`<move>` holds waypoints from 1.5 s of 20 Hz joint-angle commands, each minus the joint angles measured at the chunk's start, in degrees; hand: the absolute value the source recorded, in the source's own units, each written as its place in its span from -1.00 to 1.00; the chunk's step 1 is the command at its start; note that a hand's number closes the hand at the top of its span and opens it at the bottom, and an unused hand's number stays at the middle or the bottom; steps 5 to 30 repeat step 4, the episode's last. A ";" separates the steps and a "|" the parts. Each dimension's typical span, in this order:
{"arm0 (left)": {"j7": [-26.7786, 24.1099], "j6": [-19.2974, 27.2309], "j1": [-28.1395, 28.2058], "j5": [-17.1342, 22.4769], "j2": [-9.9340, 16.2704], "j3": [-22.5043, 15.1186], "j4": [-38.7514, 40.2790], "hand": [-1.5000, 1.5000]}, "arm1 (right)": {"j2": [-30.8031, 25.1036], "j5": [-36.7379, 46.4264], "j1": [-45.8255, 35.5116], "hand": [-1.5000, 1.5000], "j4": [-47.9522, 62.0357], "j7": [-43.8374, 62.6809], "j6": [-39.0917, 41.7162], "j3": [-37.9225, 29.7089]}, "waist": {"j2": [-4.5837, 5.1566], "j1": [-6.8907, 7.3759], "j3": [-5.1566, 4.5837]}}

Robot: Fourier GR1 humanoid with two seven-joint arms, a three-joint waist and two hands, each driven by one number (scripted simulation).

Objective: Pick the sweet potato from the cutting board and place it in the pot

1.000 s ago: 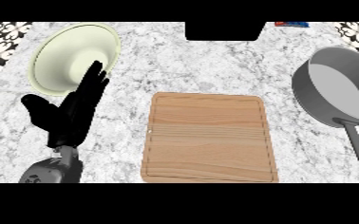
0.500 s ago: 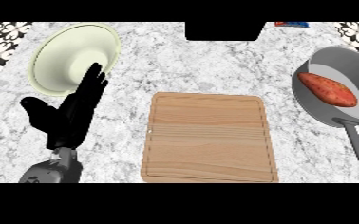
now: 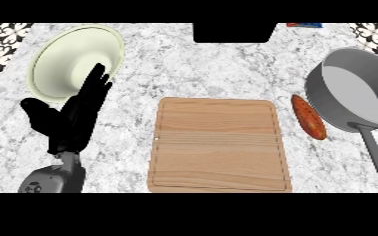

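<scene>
The sweet potato (image 3: 308, 116) is seen lying on the counter (image 3: 221, 65), between the cutting board (image 3: 218, 145) and the grey pot (image 3: 348, 89), outside both. The left hand (image 3: 74, 117) is held released at the near left, fingers straight, overlapping the cream bowl (image 3: 70, 60).

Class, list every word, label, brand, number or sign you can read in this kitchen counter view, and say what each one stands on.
No readable text anywhere.
Small red and blue item at the marble counter's far edge: any print too small to read.
Wooden cutting board, grey metal pot, cream bowl, orange sweet potato: unmarked.
</scene>
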 commanded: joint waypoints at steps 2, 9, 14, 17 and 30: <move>-1.50 0.60 1.05 -0.66 -1.18 -0.46 0.17 0.00 | 0.60 -0.43 -0.98 -1.00 0.37 -4.82 -6.61 -7.21 | -0.08 -0.28 -0.03; 1.63 1.58 -0.78 -1.07 -0.70 0.12 -0.29 0.00 | -0.79 -2.89 0.77 -1.00 1.12 -6.10 -6.20 -11.93 | -0.13 -0.60 -0.01; 1.63 1.58 -0.78 -1.07 -0.70 0.12 -0.29 0.00 | -0.79 -2.89 0.77 -1.00 1.12 -6.10 -6.20 -11.93 | -0.13 -0.60 -0.01; 1.63 1.58 -0.78 -1.07 -0.70 0.12 -0.29 0.00 | -0.79 -2.89 0.77 -1.00 1.12 -6.10 -6.20 -11.93 | -0.13 -0.60 -0.01; 1.63 1.58 -0.78 -1.07 -0.70 0.12 -0.29 0.00 | -0.79 -2.89 0.77 -1.00 1.12 -6.10 -6.20 -11.93 | -0.13 -0.60 -0.01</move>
